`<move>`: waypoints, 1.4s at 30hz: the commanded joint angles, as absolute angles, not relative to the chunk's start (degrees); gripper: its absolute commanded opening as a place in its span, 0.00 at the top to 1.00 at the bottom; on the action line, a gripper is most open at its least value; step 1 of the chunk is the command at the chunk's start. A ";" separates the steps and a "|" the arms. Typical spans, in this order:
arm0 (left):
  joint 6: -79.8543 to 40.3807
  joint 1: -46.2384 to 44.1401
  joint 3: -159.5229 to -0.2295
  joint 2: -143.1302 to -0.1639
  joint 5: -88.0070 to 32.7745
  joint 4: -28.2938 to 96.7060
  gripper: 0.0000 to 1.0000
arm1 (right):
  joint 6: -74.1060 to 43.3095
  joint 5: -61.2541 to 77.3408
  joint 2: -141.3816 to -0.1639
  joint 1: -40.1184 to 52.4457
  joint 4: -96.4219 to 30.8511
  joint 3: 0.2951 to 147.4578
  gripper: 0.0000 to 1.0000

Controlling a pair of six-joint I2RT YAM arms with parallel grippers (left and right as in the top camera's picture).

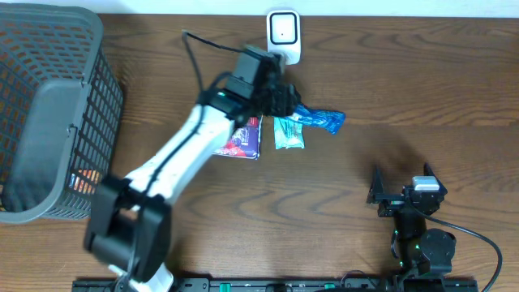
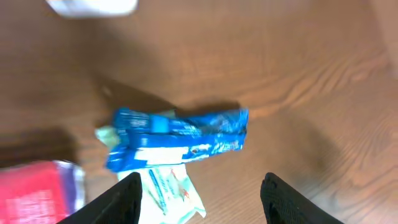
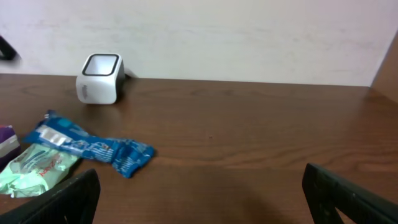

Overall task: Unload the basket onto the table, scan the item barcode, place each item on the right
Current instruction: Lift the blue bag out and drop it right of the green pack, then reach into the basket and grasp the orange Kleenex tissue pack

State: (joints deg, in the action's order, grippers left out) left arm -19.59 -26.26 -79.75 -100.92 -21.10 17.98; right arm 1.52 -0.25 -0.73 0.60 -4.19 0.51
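At the far left stands a basket [image 1: 104, 105], likely the store for items, within the left arm's reach. That arm stretches across the table [image 1: 405, 89] to three packets lying just in front of the scanner [image 1: 283, 35], probably so each can be lifted to its window. A red packet [image 1: 243, 139] is leftmost, then a green packet [image 1: 289, 134]. The blue packet [image 2: 180, 140] lies flat with one end overlapping the green one. The left gripper [image 2: 202, 180] is moving fast, well above it, its jaws apart and empty, so nothing is held. Whether a barcode faces up cannot be told. Far right, the right gripper [image 1: 403, 188] is parked wide open and empty, well apart, leaving the scanner's view clear.
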 commanded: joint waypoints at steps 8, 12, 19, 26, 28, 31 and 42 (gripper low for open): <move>-26.33 3.31 -82.11 -76.27 -11.27 25.74 0.39 | 0.91 -0.51 -0.71 1.17 -4.25 0.32 0.01; -35.27 18.00 -82.08 -72.29 0.23 36.25 0.37 | 0.91 -0.54 -0.71 1.17 -4.25 0.32 0.01; -40.42 35.40 -81.08 -75.68 4.80 50.70 0.36 | 0.91 -0.51 -0.71 1.17 -4.25 0.32 0.01; -43.64 39.13 -80.79 -84.27 4.71 53.65 0.35 | 0.91 -0.54 -0.71 1.17 -4.25 0.32 0.01; -43.88 38.74 -80.79 -86.80 4.54 55.07 0.35 | 0.91 -0.54 -0.71 1.17 -4.25 0.32 0.01; -44.97 37.80 -80.79 -90.74 4.25 56.55 0.34 | 0.91 -0.54 -0.71 1.17 -4.27 0.32 0.01; -45.12 36.77 -80.79 -102.52 0.62 58.26 0.15 | 0.91 -0.54 -0.71 1.17 -4.27 0.32 0.01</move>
State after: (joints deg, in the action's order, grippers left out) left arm -44.69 36.86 -81.19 -100.25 1.17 57.69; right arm 1.50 -0.25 -0.73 0.60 -4.19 0.51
